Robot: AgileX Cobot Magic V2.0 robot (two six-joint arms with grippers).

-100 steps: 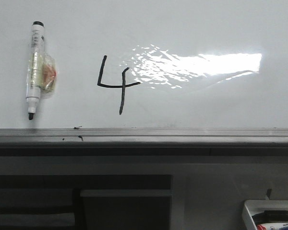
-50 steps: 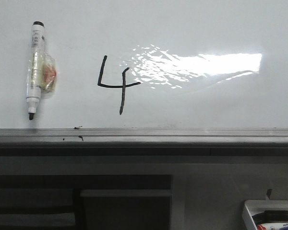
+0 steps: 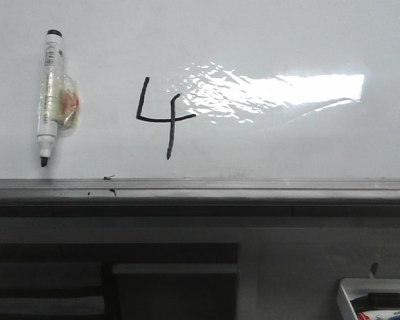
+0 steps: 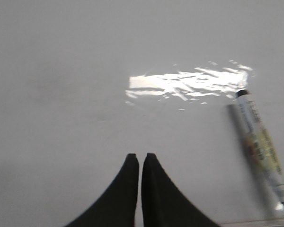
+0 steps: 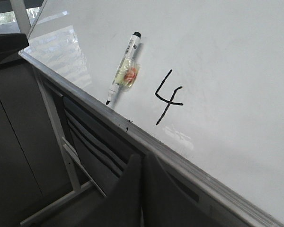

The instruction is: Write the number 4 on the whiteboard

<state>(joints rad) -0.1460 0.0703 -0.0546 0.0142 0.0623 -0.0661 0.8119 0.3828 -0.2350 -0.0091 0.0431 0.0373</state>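
Note:
A black hand-drawn number 4 (image 3: 161,119) stands on the whiteboard (image 3: 287,40), left of the bright glare. It also shows in the right wrist view (image 5: 167,96). A white marker pen (image 3: 49,97) with a black tip hangs on the board left of the 4, tip down; it also shows in the left wrist view (image 4: 261,146) and the right wrist view (image 5: 122,68). My left gripper (image 4: 140,157) is shut and empty in front of the bare board. My right gripper (image 5: 142,156) is shut and empty, low in front of the grey ledge (image 5: 146,139). Neither gripper shows in the front view.
The grey metal ledge (image 3: 253,190) runs under the board, with tiny black smudges (image 3: 109,192) on it. A small white tray of markers (image 3: 377,300) sits at the bottom right. Dark cabinet panels (image 3: 173,287) lie below the ledge.

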